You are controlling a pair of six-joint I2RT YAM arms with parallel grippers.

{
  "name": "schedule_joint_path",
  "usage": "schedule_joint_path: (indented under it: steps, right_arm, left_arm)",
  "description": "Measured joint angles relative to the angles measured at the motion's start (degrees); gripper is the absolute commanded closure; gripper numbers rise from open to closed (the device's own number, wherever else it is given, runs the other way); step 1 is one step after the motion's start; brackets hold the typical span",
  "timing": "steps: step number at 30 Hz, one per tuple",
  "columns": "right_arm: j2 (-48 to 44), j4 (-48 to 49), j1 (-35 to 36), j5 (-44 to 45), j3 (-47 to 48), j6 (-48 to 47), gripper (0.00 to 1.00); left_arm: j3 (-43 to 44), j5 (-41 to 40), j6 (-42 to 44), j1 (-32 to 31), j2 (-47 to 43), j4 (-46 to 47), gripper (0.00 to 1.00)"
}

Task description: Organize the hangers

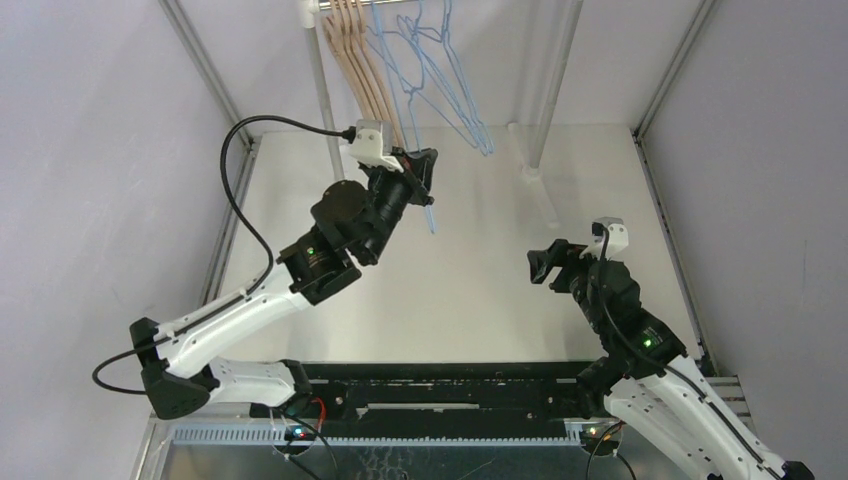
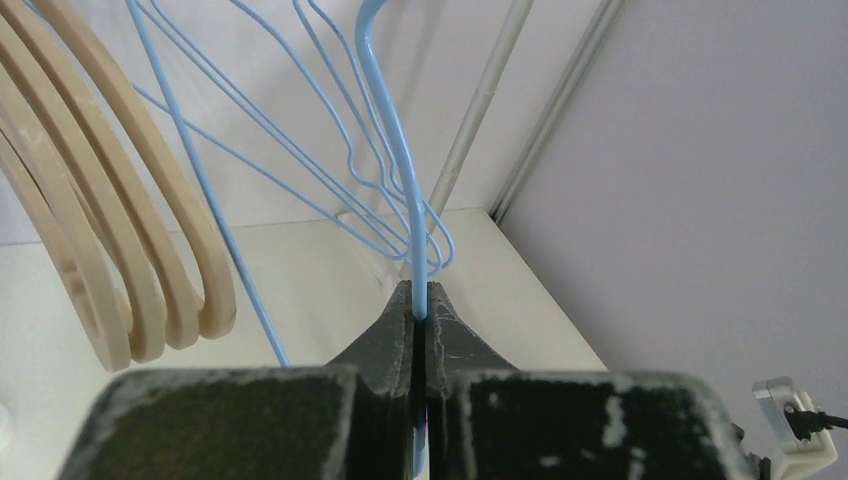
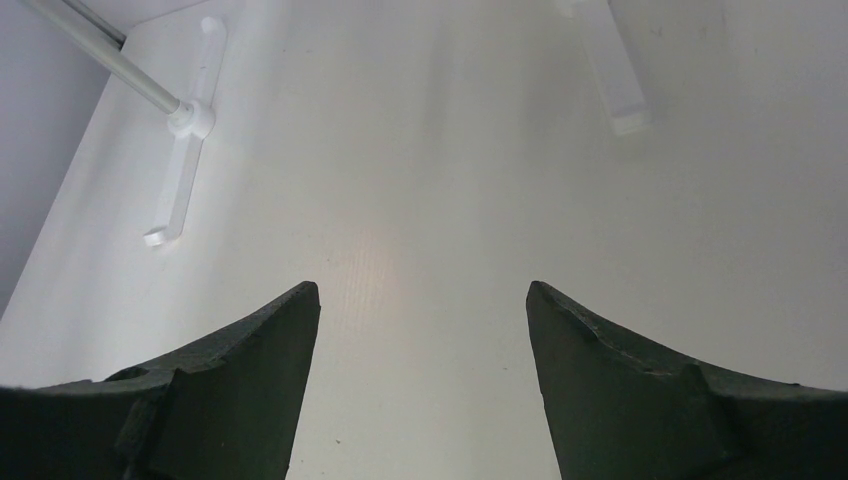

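Several tan wooden hangers (image 1: 362,62) hang from the rail at the back, left of the light-blue wire hangers (image 1: 450,85). My left gripper (image 1: 425,172) is shut on one blue wire hanger (image 2: 395,150) just below the wooden ones; the wire runs up from between its jaws and its end sticks out below the gripper (image 1: 431,222). The wooden hangers (image 2: 130,240) show at the left of the left wrist view, other blue wire hangers (image 2: 300,130) behind. My right gripper (image 1: 540,266) is open and empty over the table; the right wrist view (image 3: 420,300) shows only bare table between its jaws.
The silver rail (image 1: 420,3) crosses the top on two upright poles (image 1: 322,90) (image 1: 555,70) with white feet (image 1: 540,185) on the table. The left foot shows in the right wrist view (image 3: 185,170). Grey walls close in left and right.
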Motion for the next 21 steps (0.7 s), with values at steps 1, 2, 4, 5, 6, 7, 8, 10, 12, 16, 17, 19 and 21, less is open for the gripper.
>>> schedule_joint_path:
  steps: [1, 2, 4, 5, 6, 7, 8, 10, 12, 16, 17, 19, 21]
  right_arm:
    - [-0.07, 0.00, -0.11, -0.02, 0.00, -0.02, 0.16]
    - [-0.17, 0.00, -0.24, -0.09, 0.00, -0.04, 0.16]
    - [-0.46, 0.00, -0.50, -0.22, 0.00, -0.09, 0.16]
    - [-0.74, 0.00, -0.70, -0.28, 0.00, -0.11, 0.16]
    - [-1.01, 0.00, -0.90, -0.39, 0.00, -0.11, 0.17]
    - [-1.27, 0.00, -1.09, -0.48, 0.00, -0.13, 0.17]
    - [-1.55, 0.00, -1.29, -0.66, 0.00, -0.13, 0.17]
    - [-2.19, -0.02, -1.81, -0.94, 0.00, -0.15, 0.17]
    - [-2.91, -0.04, -2.43, -1.22, 0.00, -0.15, 0.17]
    - [-4.28, -0.13, -3.56, -1.60, 0.00, -0.22, 0.17]
    - [-4.61, -0.20, -3.87, -1.73, 0.00, -0.24, 0.17]
    - [-5.18, -0.50, -4.33, -1.79, 0.02, -0.33, 0.17]
    - [-5.73, -0.90, -4.83, -2.05, 0.02, -0.35, 0.17]
  left_arm:
    - [0.00, 0.04, -0.37, 0.15, 0.24, 0.00, 1.00]
    - [0.00, 0.13, -0.79, 0.33, 0.46, -0.02, 1.00]
    - [0.02, 0.31, -1.68, 0.57, 0.94, -0.02, 1.00]
    - [0.02, 0.48, -2.21, 0.70, 1.25, -0.02, 1.00]
    - [0.02, 0.72, -2.73, 0.76, 1.62, -0.02, 1.00]
    - [0.09, 0.92, -3.17, 0.85, 2.14, -0.07, 1.00]
    - [0.28, 1.20, -3.39, 0.87, 2.69, -0.31, 1.00]
    - [1.79, 1.92, -4.22, 1.20, 4.35, -1.60, 1.00]
    - [4.46, 2.84, -4.83, 1.75, 6.56, -2.97, 1.00]
    - [11.21, 4.42, -6.16, 3.37, 10.56, -5.81, 1.00]
    - [12.87, 4.96, -6.69, 3.89, 11.30, -6.32, 1.00]
    - [15.78, 5.86, -7.96, 5.05, 12.52, -7.32, 1.00]
    - [18.56, 6.99, -9.77, 6.40, 13.99, -8.28, 1.00]
